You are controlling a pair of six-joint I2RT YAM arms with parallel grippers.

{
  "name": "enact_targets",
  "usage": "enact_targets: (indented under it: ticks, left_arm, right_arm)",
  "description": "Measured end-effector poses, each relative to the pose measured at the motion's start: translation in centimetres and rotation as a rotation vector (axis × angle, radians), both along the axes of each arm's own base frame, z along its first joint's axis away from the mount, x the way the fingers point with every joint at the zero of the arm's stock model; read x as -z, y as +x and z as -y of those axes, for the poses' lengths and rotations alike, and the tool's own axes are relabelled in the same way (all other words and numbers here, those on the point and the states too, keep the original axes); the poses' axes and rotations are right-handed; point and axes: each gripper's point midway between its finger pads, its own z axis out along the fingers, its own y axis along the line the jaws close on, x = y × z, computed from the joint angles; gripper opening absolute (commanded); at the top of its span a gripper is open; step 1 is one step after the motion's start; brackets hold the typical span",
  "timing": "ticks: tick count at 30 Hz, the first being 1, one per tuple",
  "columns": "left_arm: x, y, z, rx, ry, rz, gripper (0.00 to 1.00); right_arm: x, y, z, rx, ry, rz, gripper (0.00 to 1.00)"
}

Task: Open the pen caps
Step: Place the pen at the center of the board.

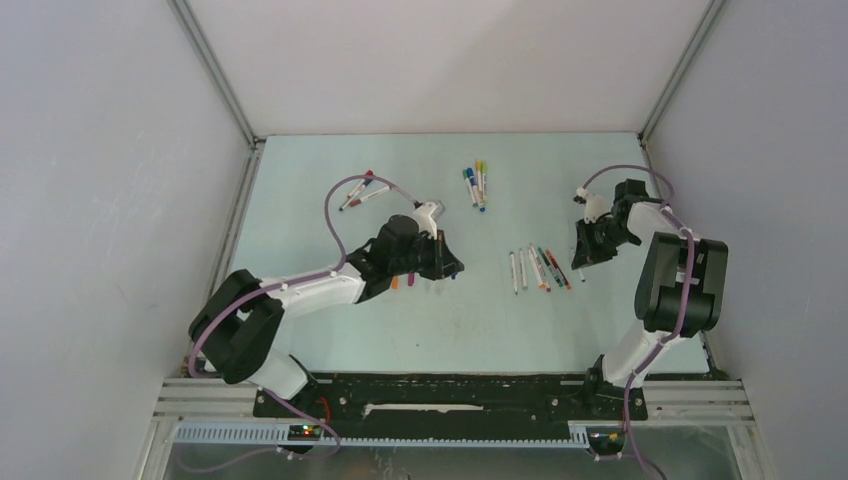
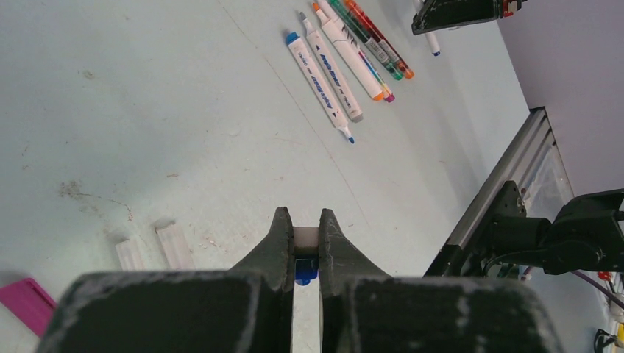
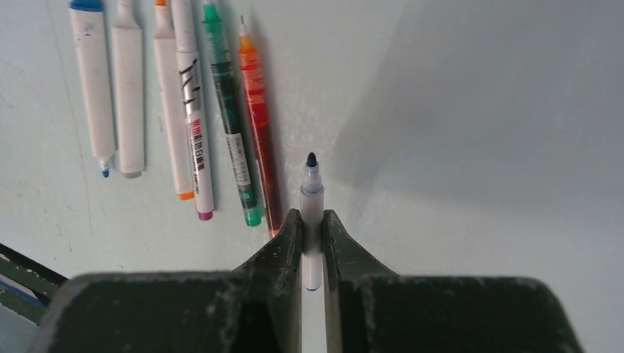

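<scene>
My left gripper [image 2: 302, 215] is shut on a small white pen cap [image 2: 306, 237] with a blue end, held just above the table; in the top view it [image 1: 447, 270] sits left of centre. My right gripper [image 3: 312, 215] is shut on a thin pale pen [image 3: 312, 195] whose dark blue tip is bare, next to a row of uncapped pens [image 3: 188, 110]. That row [image 1: 540, 268] lies between the two arms. Loose caps lie by the left gripper: two clear ones [image 2: 174, 246] and a magenta one [image 2: 26, 301].
A bunch of capped pens [image 1: 478, 185] lies at the back centre, and three more pens [image 1: 360, 190] lie at the back left. White walls close the table on three sides. The black mounting rail [image 1: 450, 395] runs along the near edge.
</scene>
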Motion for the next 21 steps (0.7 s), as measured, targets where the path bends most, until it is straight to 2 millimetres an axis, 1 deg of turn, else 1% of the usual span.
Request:
enact_targets:
  ticks: [4, 8, 13, 15, 21]
  left_arm:
    - [0.4, 0.0, 0.1, 0.002, 0.009, -0.007, 0.02]
    - [0.5, 0.0, 0.2, 0.007, 0.016, -0.003, 0.03]
    - [0.6, 0.0, 0.4, 0.012, 0.027, 0.002, 0.03]
    - [0.8, 0.0, 0.3, 0.012, 0.037, 0.003, 0.04]
    - [1.5, -0.5, 0.2, 0.021, 0.074, -0.009, 0.04]
  right_arm:
    - [1.1, -0.3, 0.2, 0.009, -0.006, -0.041, 0.13]
    - [1.7, -0.5, 0.3, 0.011, -0.009, -0.06, 0.16]
    - [2.3, -0.7, 0.3, 0.013, -0.009, -0.084, 0.26]
    - [2.3, -0.8, 0.2, 0.016, -0.006, -0.089, 0.29]
    - [2.3, -0.8, 0.1, 0.016, -0.001, -0.091, 0.31]
